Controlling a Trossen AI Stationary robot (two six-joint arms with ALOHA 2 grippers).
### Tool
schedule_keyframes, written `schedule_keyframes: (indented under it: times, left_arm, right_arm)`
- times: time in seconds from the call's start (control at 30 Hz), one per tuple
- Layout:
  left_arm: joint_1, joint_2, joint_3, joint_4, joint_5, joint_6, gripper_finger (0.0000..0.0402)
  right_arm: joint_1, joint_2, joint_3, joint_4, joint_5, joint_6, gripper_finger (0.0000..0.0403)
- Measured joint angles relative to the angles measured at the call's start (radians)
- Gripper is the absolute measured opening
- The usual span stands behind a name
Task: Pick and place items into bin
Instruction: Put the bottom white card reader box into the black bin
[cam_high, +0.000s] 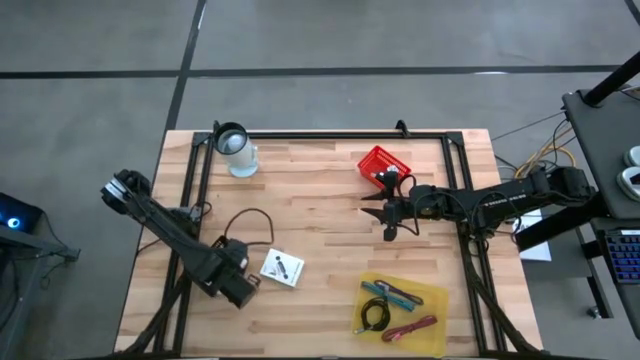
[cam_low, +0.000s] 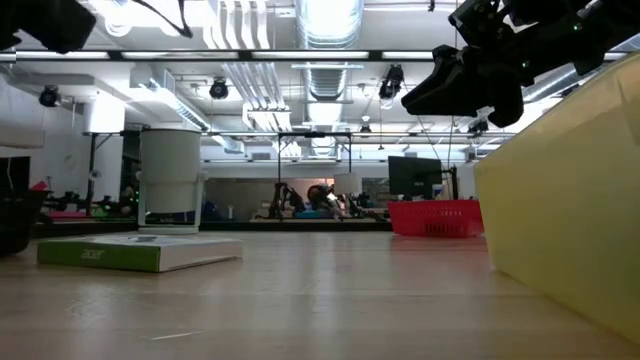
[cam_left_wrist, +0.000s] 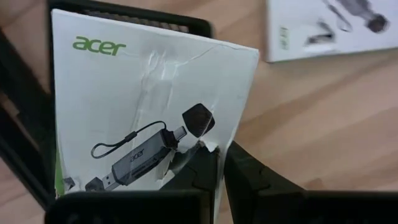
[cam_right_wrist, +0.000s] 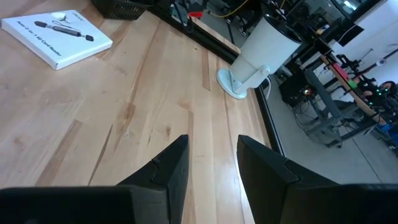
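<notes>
The left hand (cam_left_wrist: 214, 180) is pinched shut on 1 white acer box near the tabletop's (cam_high: 320, 210) left edge. The box could be slipped from so thin a grip. The right hand (cam_high: 388, 215), partly open and empty, hovers mid-tabletop beside the red bin (cam_high: 383, 164); open room is left between.

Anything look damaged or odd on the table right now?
Yes: the white acer box pinched in the shut left gripper is creased and torn at the gripped edge. The second white box lies flat and looks intact.
</notes>
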Motion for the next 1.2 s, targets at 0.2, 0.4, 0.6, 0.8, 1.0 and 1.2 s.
schedule_keyframes:
  times: [0.2,0.4,0.6,0.8,1.0,1.2]
  left_arm:
    - [0.0,-0.078,-0.123,0.015,0.002,-0.094,0.0003]
    - [0.0,-0.144,-0.231,0.121,0.003,-0.101,0.0004]
    - [0.0,-0.162,-0.264,0.136,0.004,-0.101,0.0004]
    - [0.0,-0.161,-0.266,0.139,0.005,-0.1,0.0009]
    - [0.0,-0.166,-0.266,0.139,0.005,-0.07,0.0044]
    - [0.0,-0.166,-0.266,0.138,0.005,-0.066,0.008]
  right_arm:
    - [0.0,0.0,0.0,-0.001,0.0,0.0,0.0123]
    - [0.0,0.0,0.0,-0.008,0.0,0.0,0.0123]
    - [0.0,0.0,0.0,-0.008,0.0,0.007,0.0123]
    - [0.0,0.0,0.0,-0.008,0.0,0.015,0.0123]
    - [0.0,0.0,0.0,-0.008,0.0,0.015,0.0123]
    - [0.0,0.0,0.0,-0.008,0.0,0.015,0.0123]
